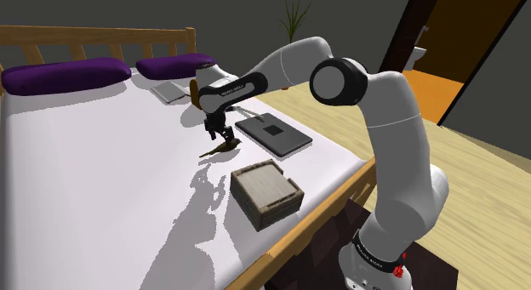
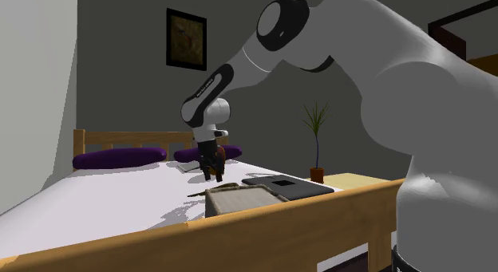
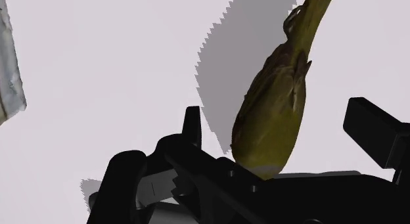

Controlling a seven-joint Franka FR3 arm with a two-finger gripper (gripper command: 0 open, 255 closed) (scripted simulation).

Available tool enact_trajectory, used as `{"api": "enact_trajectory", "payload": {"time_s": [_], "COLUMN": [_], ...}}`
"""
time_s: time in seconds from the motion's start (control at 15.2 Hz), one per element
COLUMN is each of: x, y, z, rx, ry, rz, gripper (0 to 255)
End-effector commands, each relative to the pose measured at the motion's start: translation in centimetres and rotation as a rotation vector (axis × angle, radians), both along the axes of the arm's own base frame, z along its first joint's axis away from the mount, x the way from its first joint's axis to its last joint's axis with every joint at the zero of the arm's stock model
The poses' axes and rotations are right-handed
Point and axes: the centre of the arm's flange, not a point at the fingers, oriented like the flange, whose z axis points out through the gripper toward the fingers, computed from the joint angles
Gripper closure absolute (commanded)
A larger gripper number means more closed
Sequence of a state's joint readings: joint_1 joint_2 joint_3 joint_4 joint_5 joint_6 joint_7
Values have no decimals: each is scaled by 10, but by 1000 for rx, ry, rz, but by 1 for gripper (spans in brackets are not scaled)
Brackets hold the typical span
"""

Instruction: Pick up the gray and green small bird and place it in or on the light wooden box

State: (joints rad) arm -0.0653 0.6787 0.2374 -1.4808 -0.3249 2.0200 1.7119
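Since the small olive-green bird (image 1: 220, 147) lies flat on the white bed (image 1: 94, 186), with nothing propping it up, the pincer (image 1: 222, 137) points nearly straight down over it, the plain way to take a thing lying low on a soft sheet. In the wrist view the bird (image 3: 273, 131) sits between the two black fingers (image 3: 192, 124), which stand wide, with a gap showing on either side, so it is not held. The light wooden box (image 1: 266, 195) rests near the bed's edge, close to the bird and toward the stand, which should make for a short carry. From the stand the arm rises to a high elbow, then slopes down and away, with the wrist bent over the bird.
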Motion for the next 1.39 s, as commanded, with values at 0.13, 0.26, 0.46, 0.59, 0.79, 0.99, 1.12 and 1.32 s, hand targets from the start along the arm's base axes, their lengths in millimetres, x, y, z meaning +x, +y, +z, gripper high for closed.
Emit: {"api": "enact_trajectory", "payload": {"time_s": [0.13, 0.26, 0.46, 0.59, 0.79, 0.99, 1.12, 1.32], "x": [13, 12, 11, 11, 11, 11, 11, 11], "y": [-11, -13, -16, -16, -16, -16, -16, -16], "z": [-22, -33, -51, -51, -51, -51, -51, -51], "rx": [-6, -6, -6, -6, -6, -6, -6, -6], "ry": [-1, -1, -1, -1, -1, -1, -1, -1], "rz": [-48, -48, -48, -48, -48, -48, -48, -48], "gripper": [0, 0, 0, 0, 0, 0, 255, 255]}}
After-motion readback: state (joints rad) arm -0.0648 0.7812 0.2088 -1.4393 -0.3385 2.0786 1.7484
